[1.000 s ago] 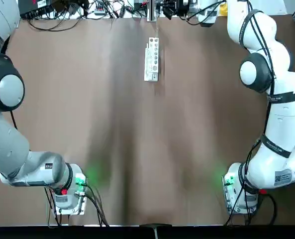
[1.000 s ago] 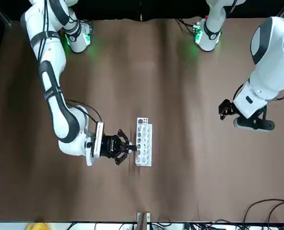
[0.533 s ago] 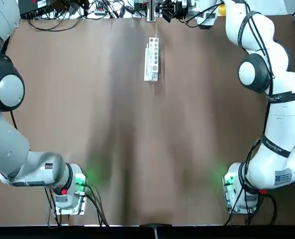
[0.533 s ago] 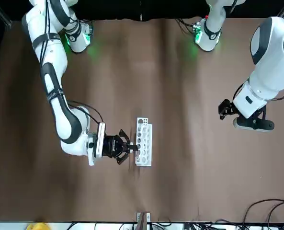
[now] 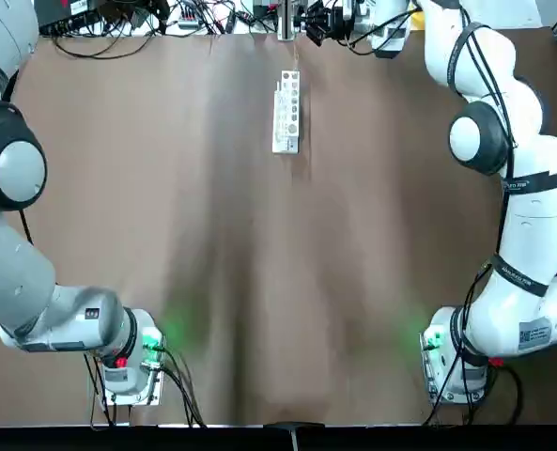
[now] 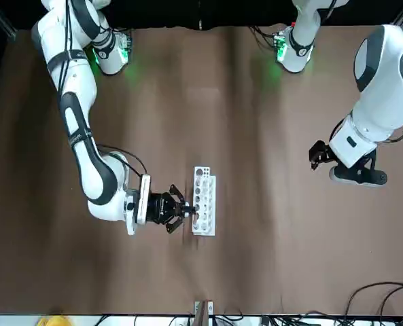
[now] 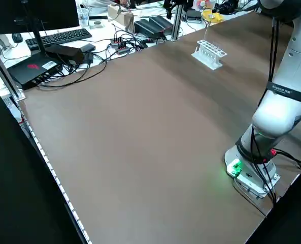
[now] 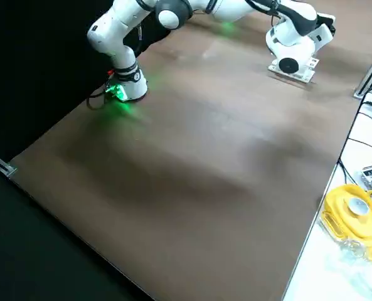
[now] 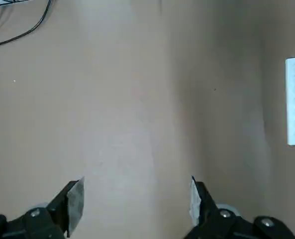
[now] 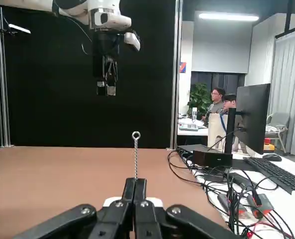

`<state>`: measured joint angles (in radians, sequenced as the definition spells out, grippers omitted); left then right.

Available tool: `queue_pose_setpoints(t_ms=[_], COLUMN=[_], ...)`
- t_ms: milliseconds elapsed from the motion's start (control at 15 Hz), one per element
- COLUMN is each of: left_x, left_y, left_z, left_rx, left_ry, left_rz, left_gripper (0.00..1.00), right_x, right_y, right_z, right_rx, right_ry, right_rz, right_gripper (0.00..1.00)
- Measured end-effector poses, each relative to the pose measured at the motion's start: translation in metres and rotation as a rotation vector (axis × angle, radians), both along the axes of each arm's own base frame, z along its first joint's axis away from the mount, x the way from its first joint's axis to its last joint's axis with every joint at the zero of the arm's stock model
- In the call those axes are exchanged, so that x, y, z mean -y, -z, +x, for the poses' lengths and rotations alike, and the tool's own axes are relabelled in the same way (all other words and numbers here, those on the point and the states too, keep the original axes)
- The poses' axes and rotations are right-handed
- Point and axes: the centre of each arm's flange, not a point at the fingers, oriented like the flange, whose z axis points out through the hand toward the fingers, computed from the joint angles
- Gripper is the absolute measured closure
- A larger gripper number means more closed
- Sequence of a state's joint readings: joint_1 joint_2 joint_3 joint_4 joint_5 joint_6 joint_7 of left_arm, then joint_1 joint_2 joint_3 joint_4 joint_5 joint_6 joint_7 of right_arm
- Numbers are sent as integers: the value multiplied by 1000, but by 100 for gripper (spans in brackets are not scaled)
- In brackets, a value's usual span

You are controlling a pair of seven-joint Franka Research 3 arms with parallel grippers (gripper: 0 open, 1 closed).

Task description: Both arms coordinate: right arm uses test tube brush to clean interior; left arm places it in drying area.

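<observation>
Right end effector (image 6: 186, 210) has edged closer to rack (image 6: 204, 200)

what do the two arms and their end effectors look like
Both are white jointed arms with grey round joint caps. The right arm carries a black cable strapped on by black bands; the left arm has smooth links. Each end effector is black: right, left with grey pads.
</observation>
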<state>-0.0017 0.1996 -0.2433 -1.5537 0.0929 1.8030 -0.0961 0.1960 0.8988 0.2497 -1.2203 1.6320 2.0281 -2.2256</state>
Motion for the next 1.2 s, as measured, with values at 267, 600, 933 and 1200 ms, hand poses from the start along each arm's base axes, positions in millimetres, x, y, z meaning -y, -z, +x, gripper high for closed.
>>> queue_pose_setpoints(t_ms=[267, 600, 933, 1200], left_x=[2, 3, 4, 5], left_y=[2, 3, 5, 7], left_z=[-1, -1, -2, -2], left_rx=[-4, -7, -10, -14], left_ry=[3, 5, 7, 8], left_rz=[1, 1, 2, 3], left_gripper=[0, 0, 0, 0], right_x=[2, 5, 6, 6], right_y=[8, 23, 28, 35], right_z=[0, 0, 0, 0], right_rx=[22, 28, 24, 14], right_ry=[3, 8, 13, 14], right_rz=[-7, -12, -8, -8], right_gripper=[98, 98, 98, 98])
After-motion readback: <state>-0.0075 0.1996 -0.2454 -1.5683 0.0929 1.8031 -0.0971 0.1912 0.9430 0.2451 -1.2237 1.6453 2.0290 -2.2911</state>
